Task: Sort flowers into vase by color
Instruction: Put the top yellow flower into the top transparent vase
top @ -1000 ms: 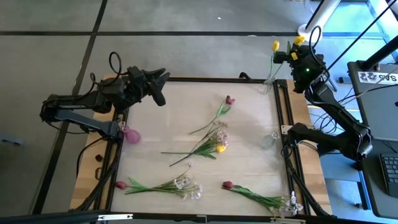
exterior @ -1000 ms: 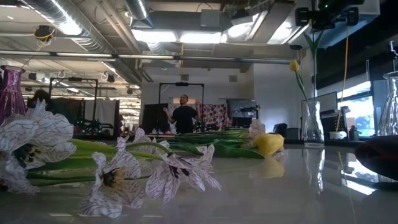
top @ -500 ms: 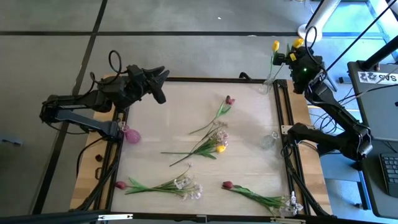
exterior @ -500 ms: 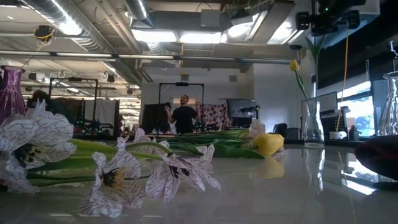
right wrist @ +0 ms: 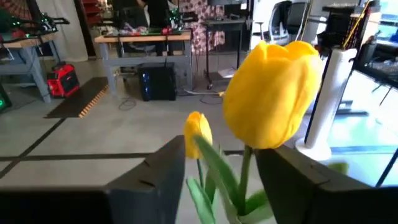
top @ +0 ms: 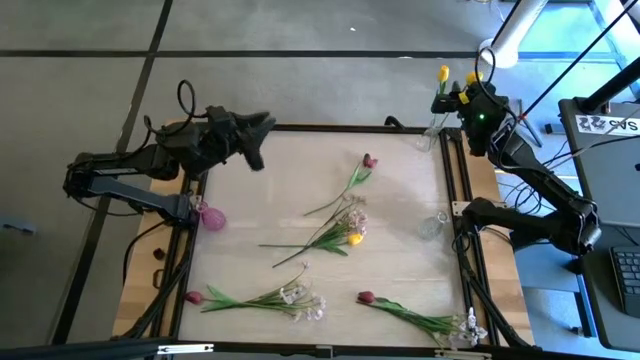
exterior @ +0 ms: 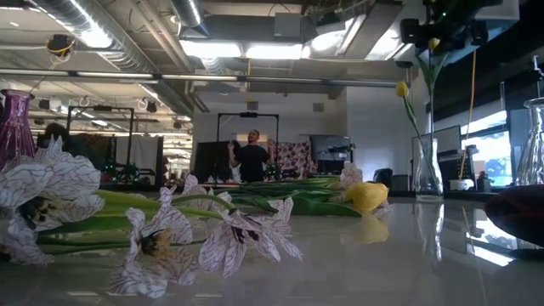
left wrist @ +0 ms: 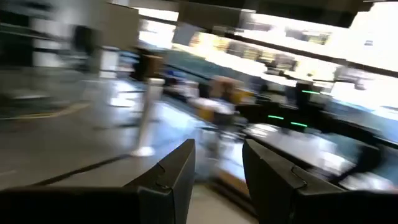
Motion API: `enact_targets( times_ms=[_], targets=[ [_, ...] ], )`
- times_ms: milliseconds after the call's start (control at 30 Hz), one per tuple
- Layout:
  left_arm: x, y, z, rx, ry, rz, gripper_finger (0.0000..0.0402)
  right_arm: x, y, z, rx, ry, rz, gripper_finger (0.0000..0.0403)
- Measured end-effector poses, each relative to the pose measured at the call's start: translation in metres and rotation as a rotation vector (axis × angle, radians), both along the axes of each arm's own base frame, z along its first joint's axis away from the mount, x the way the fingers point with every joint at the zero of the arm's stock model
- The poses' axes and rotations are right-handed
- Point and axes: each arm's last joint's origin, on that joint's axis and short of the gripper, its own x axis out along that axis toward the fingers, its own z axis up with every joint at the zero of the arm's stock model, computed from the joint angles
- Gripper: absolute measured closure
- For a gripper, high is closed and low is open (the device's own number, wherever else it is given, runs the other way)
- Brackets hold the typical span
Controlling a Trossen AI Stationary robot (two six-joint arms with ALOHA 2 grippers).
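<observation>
Little legible text was found. One white label [top: 610, 124] lay on the dark equipment beside the worktop's right edge in the high view; it carried dark printed characters, too small to make out with certainty. No brand marks, numbers or signs were readable on the arms, the vases, the worktop or in the room behind in the low and wrist views.

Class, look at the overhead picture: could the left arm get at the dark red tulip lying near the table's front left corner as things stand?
Probably yes. The left gripper hangs open over the table's back left corner, and the dark red tulip lies in the open on that same side. Only the small pink vase stands near the path, off at the left edge.
</observation>
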Motion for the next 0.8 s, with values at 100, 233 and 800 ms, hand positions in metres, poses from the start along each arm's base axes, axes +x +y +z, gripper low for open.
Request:
enact_targets(
  times_ms=[100, 233, 800],
  targets=[
    [-0.006, -0.003, 0.005, 0.001, -0.033, -0.185, 0.0271, -0.001, 0.001, -0.007, 0.06, -0.017, 0.004, 0.0183],
    [-0.019, -0.006, 0.008, -0.01, -0.035, -0.269, 0.0271, 0.002, -0.002, -0.022, 0.177, -0.013, -0.015, 0.0174],
    [-0.039, -0.008, 0.003, -0.03, 0.046, -0.279, 0.0271, 0.006, 0.003, -0.026, 0.544, -0.164, 0.062, 0.0173]
  ],
)
